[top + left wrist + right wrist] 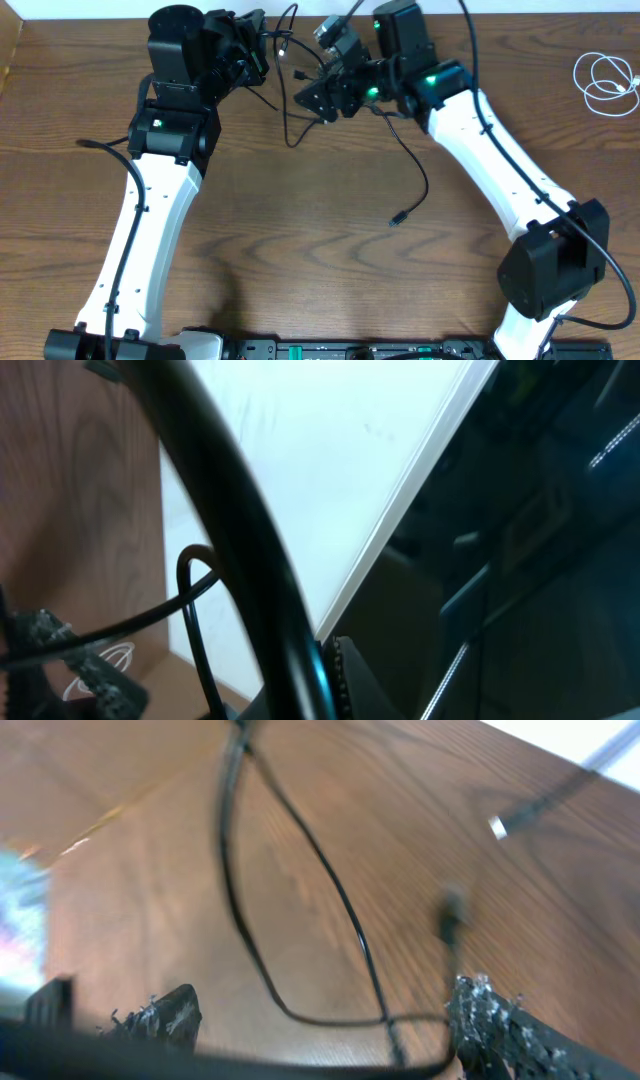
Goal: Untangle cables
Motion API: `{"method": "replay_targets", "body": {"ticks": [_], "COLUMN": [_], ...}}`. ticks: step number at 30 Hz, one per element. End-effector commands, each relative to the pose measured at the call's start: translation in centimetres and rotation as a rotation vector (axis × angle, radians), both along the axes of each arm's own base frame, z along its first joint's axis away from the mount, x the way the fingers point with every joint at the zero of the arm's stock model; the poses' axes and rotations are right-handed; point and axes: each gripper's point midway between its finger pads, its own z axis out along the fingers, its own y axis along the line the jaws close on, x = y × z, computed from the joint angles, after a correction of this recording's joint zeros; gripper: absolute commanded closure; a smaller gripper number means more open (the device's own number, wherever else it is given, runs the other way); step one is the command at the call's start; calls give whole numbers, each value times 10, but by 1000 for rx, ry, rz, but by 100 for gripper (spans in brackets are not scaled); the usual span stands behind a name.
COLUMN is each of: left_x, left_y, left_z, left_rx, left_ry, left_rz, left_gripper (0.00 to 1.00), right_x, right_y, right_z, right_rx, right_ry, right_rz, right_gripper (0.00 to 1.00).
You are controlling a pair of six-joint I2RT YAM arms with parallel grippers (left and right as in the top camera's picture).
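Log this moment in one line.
stage: untangling | black cable: lifted, plug end trailing | white cable: coiled, far right, untouched | right fingers: spread | left fingers: grip unclear

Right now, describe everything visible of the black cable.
The black cable is a thin, dark, rubbery-looking cord. It hangs in loose loops between the left gripper, whose hold is unclear, and the open right gripper, near the far edge of the wood table. One tail curves over the tabletop to a small plug lying on the wood.
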Motion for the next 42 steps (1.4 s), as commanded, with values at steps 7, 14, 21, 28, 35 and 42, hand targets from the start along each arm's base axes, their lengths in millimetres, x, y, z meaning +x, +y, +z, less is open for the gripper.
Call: {"method": "replay_targets", "body": {"ticks": [7,14,21,28,35,42], "left_x": [11,12,11,10,9,9], "left_y": [37,47,47,47,46,46], "left_z": [8,7,5,0,-1,-1], "left_rx": [10,27,30,35,35,35], "left_ry": [-22,-17,-9,9,12,12], "left_rz": [218,275,274,273,270,269], "left_gripper": [92,92,92,92,92,92], "right_x": [45,4,-10,-9,6,23], "right_y": [-46,4,45,63,82,102], "right_z": [-19,-2,2,-1,5,-5], "right_rx": [-99,-6,88,123,168,253], "right_ry": [74,-18,-43,-59,-123,-115], "right_rz": [-412,-11,117,130,68,15], "right_gripper": [8,8,18,18,21,26]}}
